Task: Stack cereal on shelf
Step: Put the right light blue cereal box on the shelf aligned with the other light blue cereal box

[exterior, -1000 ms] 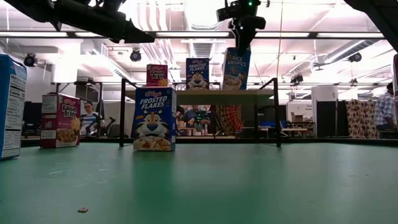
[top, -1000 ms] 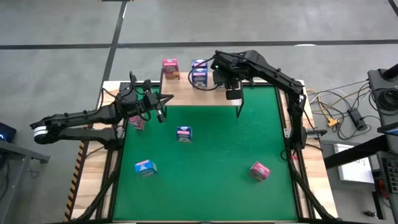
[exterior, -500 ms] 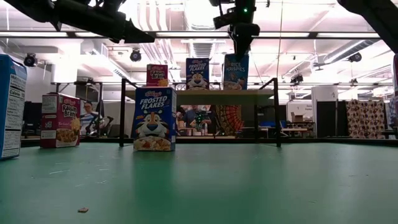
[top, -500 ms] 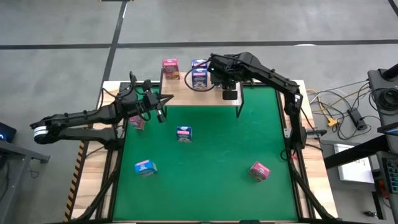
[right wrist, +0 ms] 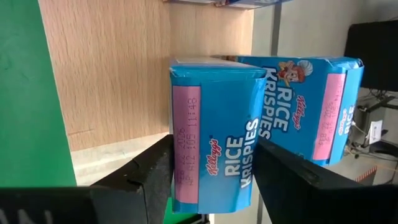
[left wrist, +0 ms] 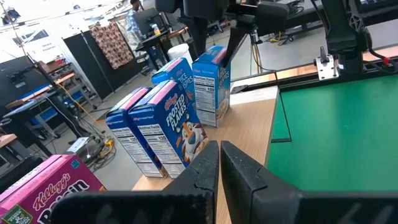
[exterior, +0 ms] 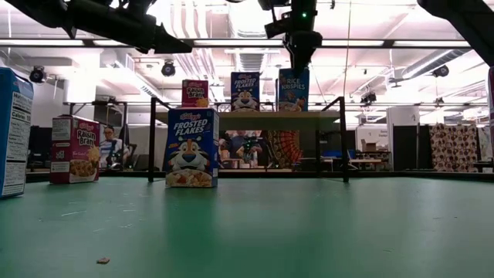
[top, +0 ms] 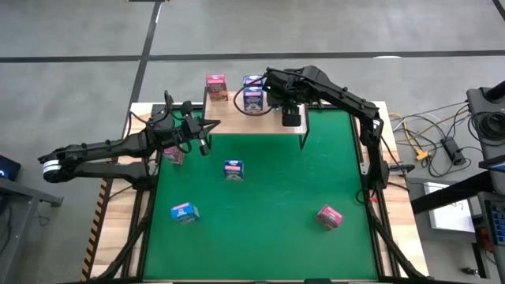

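Observation:
The light-wood shelf stands at the mat's far edge. On it stand a pink Raisin Bran box and a blue Frosted Flakes box. My right gripper is part open around a blue Rice Krispies box at the shelf's right part. My left gripper is shut and empty, in the air by the shelf's near left corner. Loose on the green mat stand a pink box, two blue boxes and another pink one. My right gripper has the Rice Krispies box near its top loose between its two fingers, one on each of two opposite sides. The fingers come from above, pointing down. The box is upright, its bottom at the shelf top.
Behind the box between my right gripper's fingers, a second Rice Krispies box stands on the shelf. The left wrist view shows several blue boxes in a close group there. Thin black shelf legs stand on the mat. Wooden table edges surround the mat.
My right gripper has gone a little toward the far left, over the shelf, and down, and has opened wider around the Rice Krispies box. The box was tilted a second ago and is now upright beside the Frosted Flakes box.

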